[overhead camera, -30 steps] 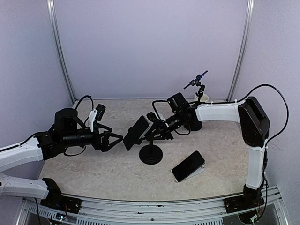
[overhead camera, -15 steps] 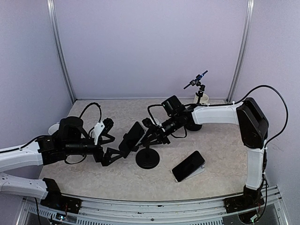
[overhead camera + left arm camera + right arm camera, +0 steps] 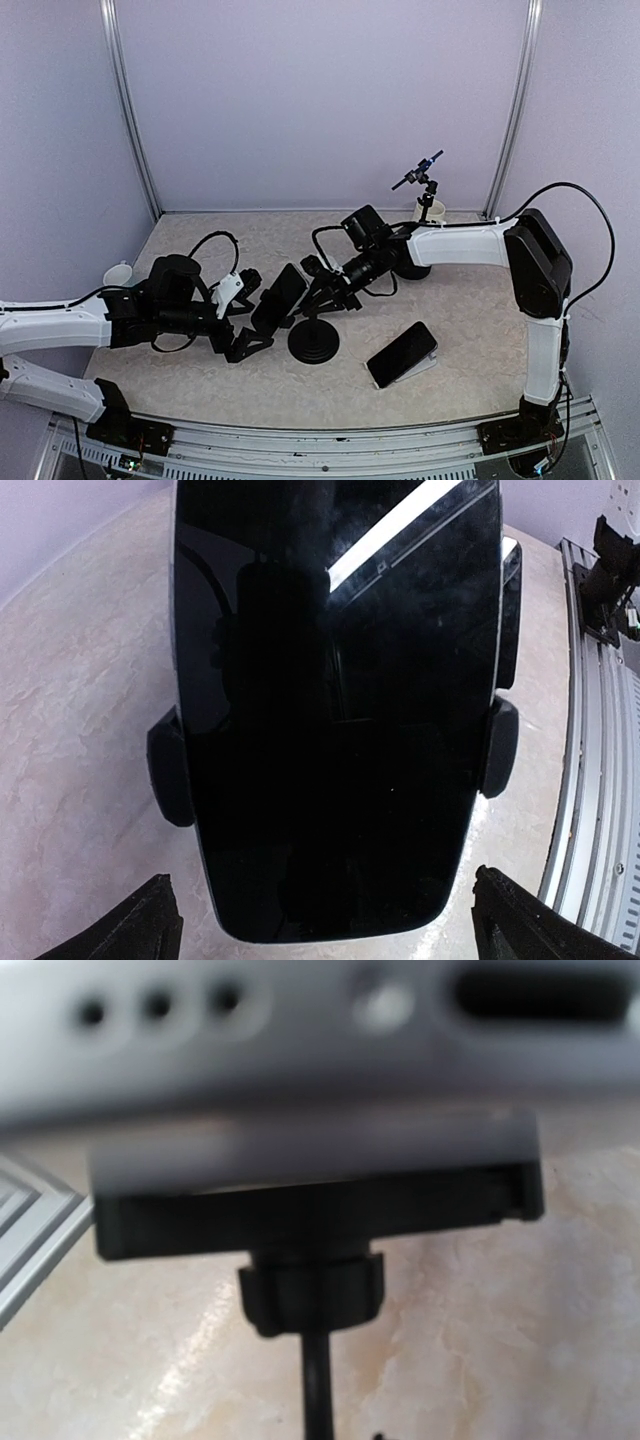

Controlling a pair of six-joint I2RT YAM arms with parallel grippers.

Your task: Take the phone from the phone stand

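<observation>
The phone is a black slab clamped in the black phone stand, tilted with its screen toward the left arm. In the left wrist view the phone fills the frame, with the stand's side clamps hugging its edges. My left gripper is open, its fingertips on either side of the phone's near end without touching it. My right gripper is behind the phone, shut on the stand's neck. The right wrist view shows the phone's pale edge, with port and holes, above the stand's clamp; the fingers are hidden.
A second dark phone leans on a white wedge at the front right. A white cup sits at the left edge. A small tripod stands at the back right. A metal rail runs along the table's near edge.
My left gripper has dropped lower and moved right until its open fingers flank the phone. The right gripper has shifted the stand and phone leftward and nearer.
</observation>
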